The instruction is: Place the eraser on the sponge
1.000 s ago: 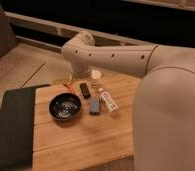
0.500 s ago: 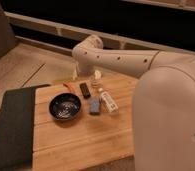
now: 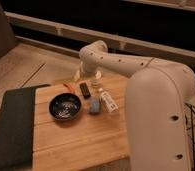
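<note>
The eraser (image 3: pixel 84 90) is a small black block lying on the wooden table (image 3: pixel 76 145), just behind the black bowl. The sponge (image 3: pixel 94 106) is a light-blue pad lying a little in front and to the right of the eraser, apart from it. My gripper (image 3: pixel 94 81) hangs from the white arm at the table's back edge, just behind and right of the eraser and above the table. Nothing shows in its grasp.
A black bowl (image 3: pixel 65 107) sits left of the sponge. A white oblong item (image 3: pixel 109 101) lies right of the sponge. A small orange thing (image 3: pixel 70 87) lies left of the eraser. A dark mat (image 3: pixel 13 125) covers the table's left side. My arm's bulky white body (image 3: pixel 161 120) fills the right.
The arm's elbow has shifted to the left and the gripper has moved slightly. The objects on the table have not moved.
</note>
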